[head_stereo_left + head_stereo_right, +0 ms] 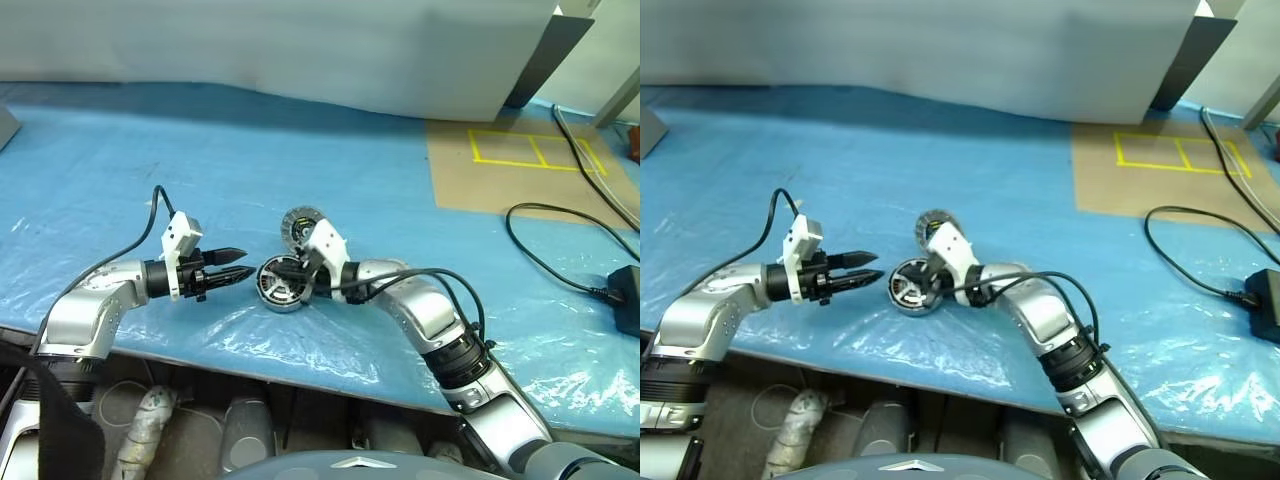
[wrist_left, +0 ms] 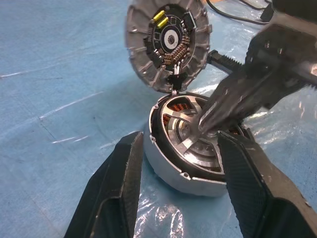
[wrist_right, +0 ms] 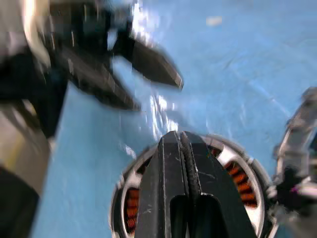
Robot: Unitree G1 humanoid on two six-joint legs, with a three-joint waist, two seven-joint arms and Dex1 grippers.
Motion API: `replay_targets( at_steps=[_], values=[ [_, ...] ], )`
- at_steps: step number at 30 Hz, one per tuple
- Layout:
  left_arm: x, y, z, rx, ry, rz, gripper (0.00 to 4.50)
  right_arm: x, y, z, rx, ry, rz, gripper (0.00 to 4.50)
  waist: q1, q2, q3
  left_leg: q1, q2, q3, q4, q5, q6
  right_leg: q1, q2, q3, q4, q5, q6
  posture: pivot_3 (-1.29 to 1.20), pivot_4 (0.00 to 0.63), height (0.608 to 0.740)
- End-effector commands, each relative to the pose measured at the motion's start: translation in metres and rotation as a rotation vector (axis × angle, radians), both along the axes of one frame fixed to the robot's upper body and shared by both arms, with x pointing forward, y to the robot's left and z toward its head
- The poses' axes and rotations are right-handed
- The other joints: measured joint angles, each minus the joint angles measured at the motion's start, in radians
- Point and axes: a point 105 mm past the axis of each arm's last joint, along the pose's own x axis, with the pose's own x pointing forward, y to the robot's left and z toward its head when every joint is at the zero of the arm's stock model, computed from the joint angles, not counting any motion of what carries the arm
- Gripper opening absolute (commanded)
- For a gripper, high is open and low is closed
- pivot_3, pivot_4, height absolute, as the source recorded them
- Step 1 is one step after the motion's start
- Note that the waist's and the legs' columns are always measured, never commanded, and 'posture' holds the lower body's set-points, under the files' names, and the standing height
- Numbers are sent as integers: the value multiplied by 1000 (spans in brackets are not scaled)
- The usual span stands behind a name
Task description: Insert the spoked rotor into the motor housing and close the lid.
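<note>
Already the spoked rotor (image 2: 190, 136) sits inside the motor housing (image 2: 173, 171), its silver spokes lying over the copper windings, so the insertion looks done or nearly so. The lid (image 2: 168, 42) is not yet closed: it stands tilted up on edge just beyond the housing, on its far side, ribbed face and yellow mark showing. Both rest on the blue-covered tabletop (image 1: 300, 150), near its front edge. The right gripper (image 2: 208, 124) has its fingers clenched together, holding nothing, the tip moving above the rotor. The left gripper (image 1: 232, 272) waits just left of the housing, fingers parted about halfway and empty, touching nothing I can make out.
</note>
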Motion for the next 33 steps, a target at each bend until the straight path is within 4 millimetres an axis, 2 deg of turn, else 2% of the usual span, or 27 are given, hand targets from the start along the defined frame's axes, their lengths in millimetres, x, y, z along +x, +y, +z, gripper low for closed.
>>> replay_targets(
  at_steps=[1,4,7,11,14,20,24,27,29,31,33],
  values=[
    [1,-5,5,-2,-28,-18,2462,0,8,17,-10,-107,1,0,0,0,0,1,0,0,0,0,0,0,0,0,0,0,0,0,150,740],
    [2,-7,4,-4,-30,-20,2462,0,14,-16,-201,-156,-6,0,1,0,0,1,0,0,-1,0,0,1,0,0,-1,0,0,0,150,740],
    [3,-6,4,-5,-32,-15,2462,-4,10,-51,-357,-152,13,0,2,0,0,0,-1,0,-2,0,0,1,0,0,-2,0,0,0,150,740],
    [3,-6,4,-10,-32,-10,2462,5,-1,-58,-433,-200,-29,0,2,0,0,2,-1,0,-3,0,0,1,0,0,-2,0,1,0,150,740],
    [4,-7,3,-11,-32,-9,2462,0,1,-48,-354,-183,-8,0,3,0,0,3,-1,0,-3,0,0,3,0,0,-2,0,0,0,150,740],
    [5,-9,3,-13,-35,-15,2462,-3,-4,-3,-24,-46,-15,0,2,0,0,2,-1,0,-2,0,0,2,-1,0,-2,0,0,0,150,740],
    [3,-10,8,-36,-41,-35,2462,-12,-32,24,90,8,12,0,3,0,0,2,0,1,-2,0,0,1,0,0,-1,0,0,0,150,740],
    [2,-11,7,-40,-43,-38,2462,-22,-54,24,53,21,32,0,9,0,0,2,-1,1,-3,0,0,2,0,0,-3,0,0,0,150,740],
    [1,-12,7,-43,-46,-34,2462,-19,-73,20,31,50,-4,0,11,0,0,2,-1,1,-4,0,0,2,0,0,-4,0,0,0,150,740],
    [2,-13,6,-47,-49,-30,2462,-3,-97,15,11,52,-121,0,11,0,0,2,-1,1,-4,0,0,2,0,0,-4,0,0,0,150,740],
    [3,-13,6,-52,-53,-23,2462,20,-118,23,43,24,-268,0,6,0,0,2,-1,1,-3,0,0,2,0,0,-3,0,0,0,150,740]
  ],
)
